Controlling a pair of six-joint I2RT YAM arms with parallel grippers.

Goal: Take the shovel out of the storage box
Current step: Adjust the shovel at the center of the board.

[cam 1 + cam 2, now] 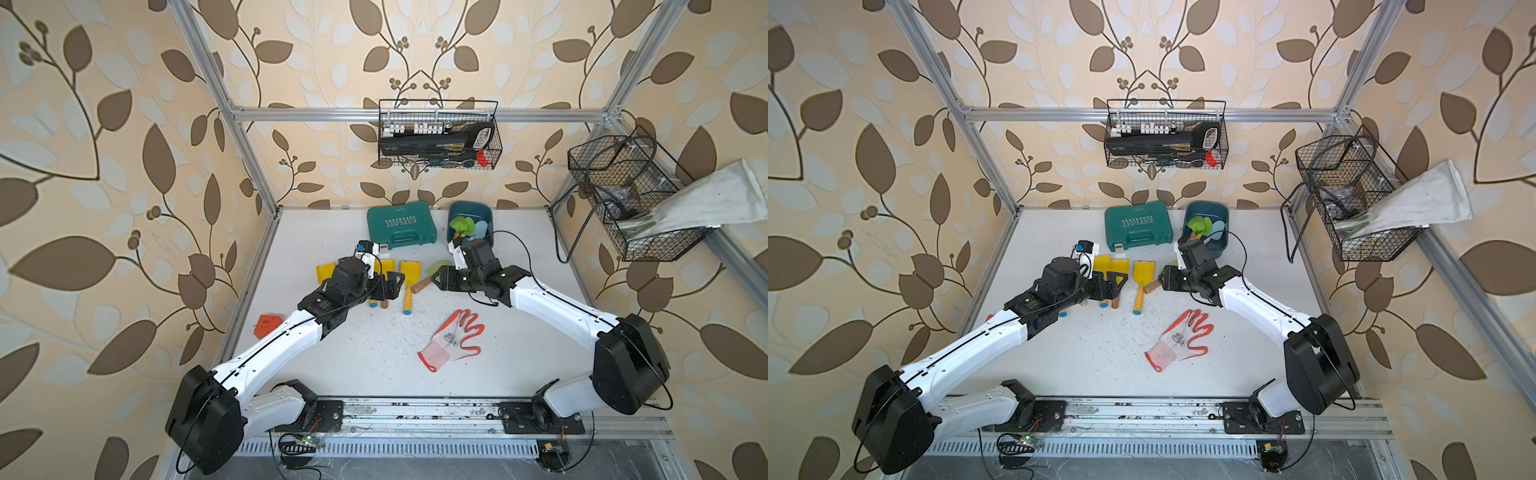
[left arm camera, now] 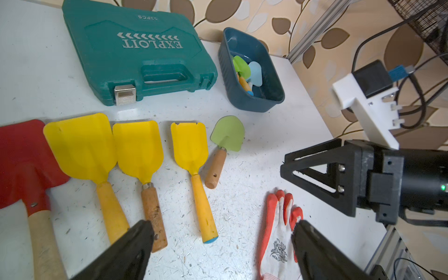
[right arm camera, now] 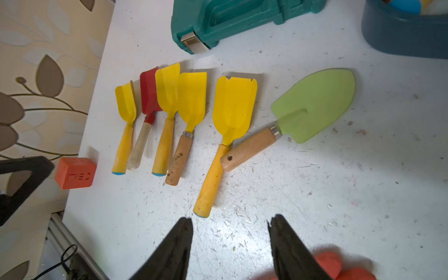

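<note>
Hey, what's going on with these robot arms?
The two-armed robot seems to be moving shovels out of the dark blue plastic storage box onto the white table. The right gripper hangs open and empty by a green-bladed, wooden-handled shovel lying beside a row of yellow and red shovels. The left gripper is open and empty. Inside it lie other shovels.

White arms (image 1: 270, 345), bulky black joints (image 1: 203, 419)

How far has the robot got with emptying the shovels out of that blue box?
Done: six shovels lie on the table, the green shovel nearest the storage box. In hand: nothing; right gripper and left gripper are open, empty. Left: another green one and a light blue shovel lie in the box, perhaps more beneath.
</note>
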